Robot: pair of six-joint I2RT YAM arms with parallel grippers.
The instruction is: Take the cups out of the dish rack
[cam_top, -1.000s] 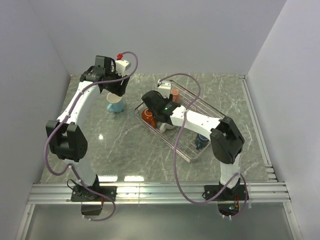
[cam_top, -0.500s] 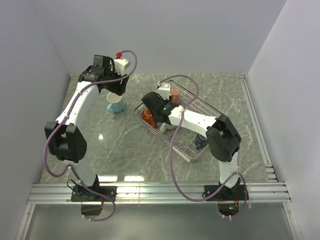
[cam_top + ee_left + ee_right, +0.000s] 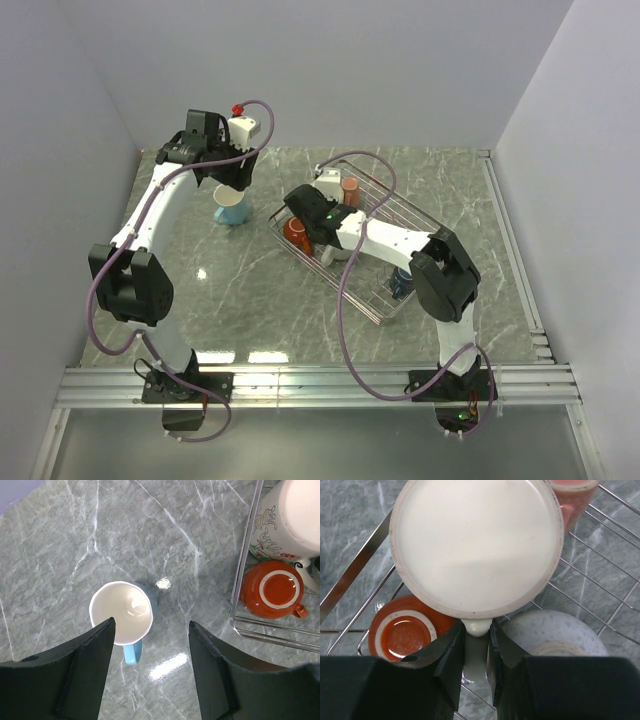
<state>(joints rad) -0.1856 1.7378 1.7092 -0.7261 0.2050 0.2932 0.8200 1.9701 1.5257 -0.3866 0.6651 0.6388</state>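
The wire dish rack [image 3: 385, 225] lies at centre right. My right gripper [image 3: 477, 630] is in it, shut on the handle of the large cream floral mug [image 3: 477, 540], which is upside down. It also shows in the top view [image 3: 312, 215]. An upturned orange-red mug [image 3: 407, 632], a white mug [image 3: 555, 630] and a small pinkish-orange mug [image 3: 572, 492] sit around it. A dark blue mug [image 3: 402, 283] is at the rack's near end. The light blue mug [image 3: 121, 612] stands upright on the table left of the rack. My left gripper [image 3: 151, 624] hovers open above it.
The rack's wire rim [image 3: 240, 580] runs close to the right of the light blue mug, with the orange-red mug [image 3: 272, 590] and the cream mug [image 3: 295, 515] just inside it. White walls enclose the marble table [image 3: 240, 290] on three sides.
My right arm has shifted slightly down, still in the rack. The left arm has barely moved.
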